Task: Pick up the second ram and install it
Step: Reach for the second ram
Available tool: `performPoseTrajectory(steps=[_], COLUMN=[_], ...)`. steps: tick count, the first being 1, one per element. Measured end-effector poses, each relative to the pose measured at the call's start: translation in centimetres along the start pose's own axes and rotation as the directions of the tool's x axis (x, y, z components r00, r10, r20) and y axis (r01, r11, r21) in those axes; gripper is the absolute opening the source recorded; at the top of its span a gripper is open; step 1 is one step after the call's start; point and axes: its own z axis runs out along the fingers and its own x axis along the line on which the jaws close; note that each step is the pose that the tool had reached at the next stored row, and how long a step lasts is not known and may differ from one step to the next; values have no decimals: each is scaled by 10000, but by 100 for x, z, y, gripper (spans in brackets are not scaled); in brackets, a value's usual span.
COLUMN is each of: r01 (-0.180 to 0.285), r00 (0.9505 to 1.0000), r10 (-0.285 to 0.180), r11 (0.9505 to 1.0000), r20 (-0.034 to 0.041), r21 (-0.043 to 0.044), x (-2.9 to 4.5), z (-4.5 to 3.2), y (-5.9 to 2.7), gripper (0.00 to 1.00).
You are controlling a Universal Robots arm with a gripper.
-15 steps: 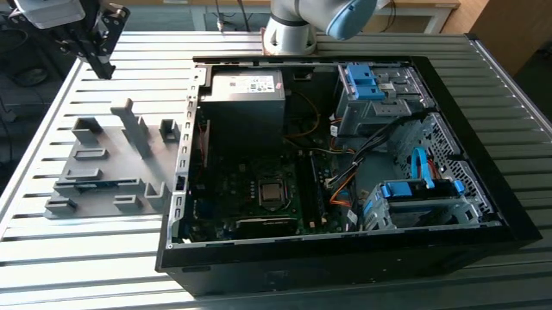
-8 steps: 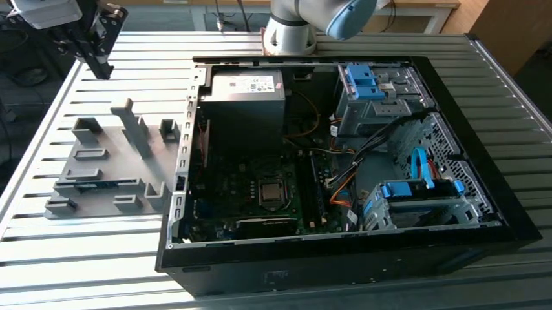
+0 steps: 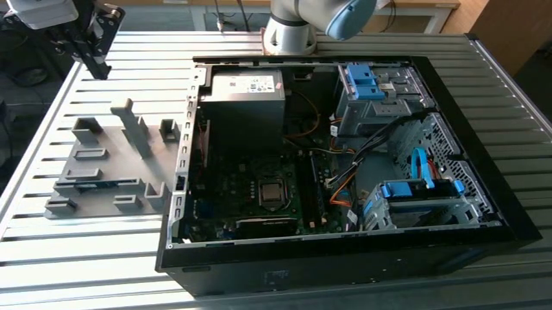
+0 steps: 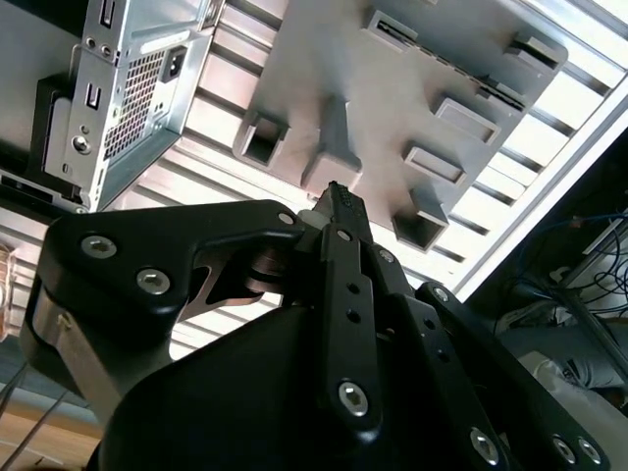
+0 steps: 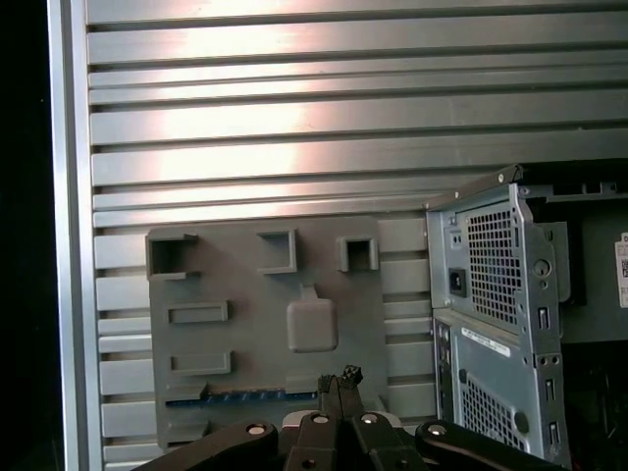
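The second ram (image 5: 240, 395) is a thin blue-green strip lying on edge in a slot of the grey holder (image 5: 265, 285). In the exterior view the ram (image 3: 90, 185) sits near the holder's front left part. My gripper (image 3: 97, 68) hangs above the table's far left corner, well apart from the holder (image 3: 121, 161). In both wrist views its black fingertips (image 5: 339, 378) are pressed together with nothing between them, and the holder (image 4: 392, 88) lies below the gripper (image 4: 334, 191).
An open black computer case (image 3: 345, 252) lies on the slatted metal table (image 3: 86, 258), at the exterior view's right of the holder. Inside are the dark green motherboard (image 3: 250, 194), a grey power supply (image 3: 245, 87), drive cages with blue clips (image 3: 418, 190) and cables.
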Motion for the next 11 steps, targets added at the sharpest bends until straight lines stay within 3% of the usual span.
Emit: performPoseTrajectory(steps=[11], r01=[0], r00=[10000], r10=[0], r11=[10000], r20=[0], r21=[0], x=[39], z=[2], y=[-3], gripper=[11])
